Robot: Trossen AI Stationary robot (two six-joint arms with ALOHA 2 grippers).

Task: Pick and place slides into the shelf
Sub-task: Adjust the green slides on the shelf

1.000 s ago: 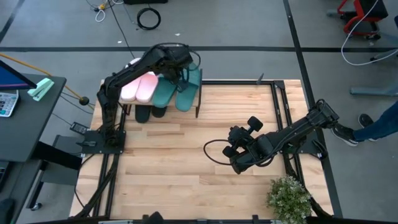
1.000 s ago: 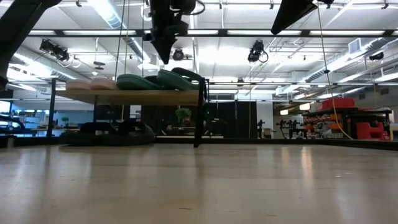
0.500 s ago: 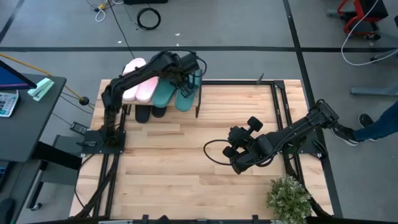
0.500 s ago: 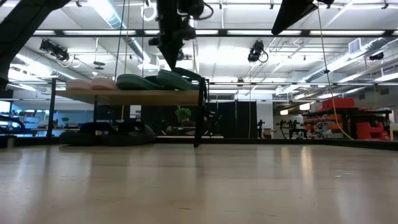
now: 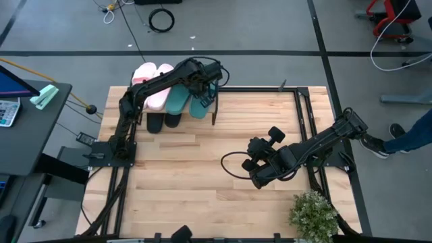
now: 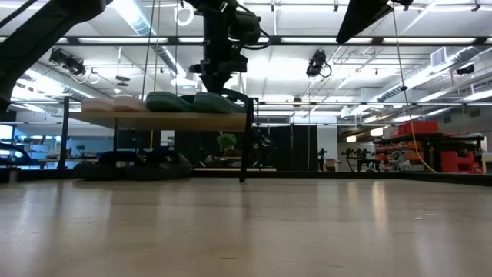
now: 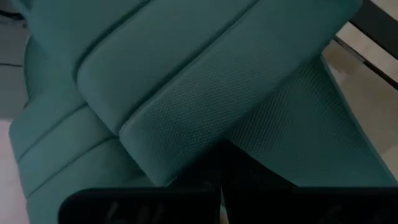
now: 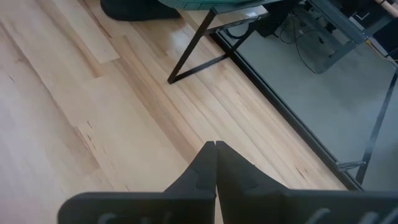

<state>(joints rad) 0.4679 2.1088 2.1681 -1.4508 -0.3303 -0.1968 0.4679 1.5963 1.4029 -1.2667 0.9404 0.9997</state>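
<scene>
The left gripper (image 5: 202,84), jaws together and holding nothing, sits directly over the outer teal slide (image 5: 200,102) on the shelf (image 6: 165,119) at the table's 11 o'clock corner. That slide's long axis runs 12 to 6 o'clock, beside its mate (image 5: 177,100) and the pink pair (image 5: 154,88). The right gripper (image 5: 253,164), jaws together, waits well apart towards 4 o'clock; the left arm is judged nearer.

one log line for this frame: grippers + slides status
left gripper: shut, over teal slides on shelf | right gripper: shut, idle above table | pink slides: on shelf | black slides: under shelf
</scene>
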